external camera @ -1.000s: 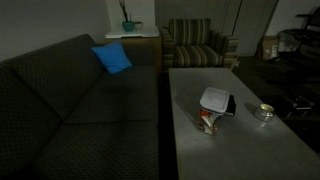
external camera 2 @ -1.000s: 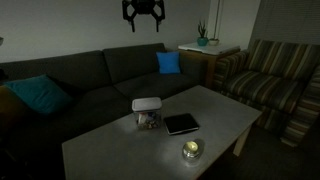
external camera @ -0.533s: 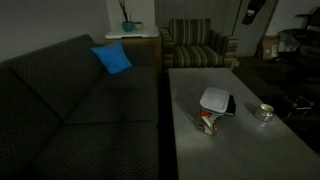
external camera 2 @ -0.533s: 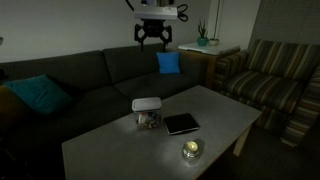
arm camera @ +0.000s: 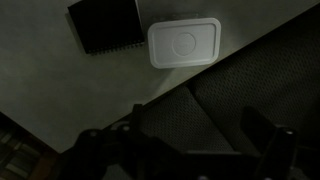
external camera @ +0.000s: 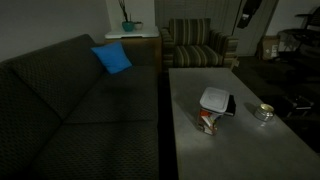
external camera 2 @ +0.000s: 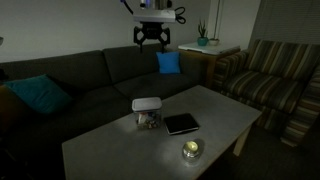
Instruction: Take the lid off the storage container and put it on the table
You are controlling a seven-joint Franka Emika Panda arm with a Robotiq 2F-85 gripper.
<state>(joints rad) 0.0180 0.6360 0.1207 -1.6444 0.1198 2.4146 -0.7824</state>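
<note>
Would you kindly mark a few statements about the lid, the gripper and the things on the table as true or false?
1. The lid sits on the storage container. True.
2. The gripper is shut on the lid. False: it is open, high above, touching nothing.
3. A dark flat item lies on the table beside the storage container. True.
4. The round shiny dish rests on top of the lid. False: it stands on the table, apart from the storage container.
</note>
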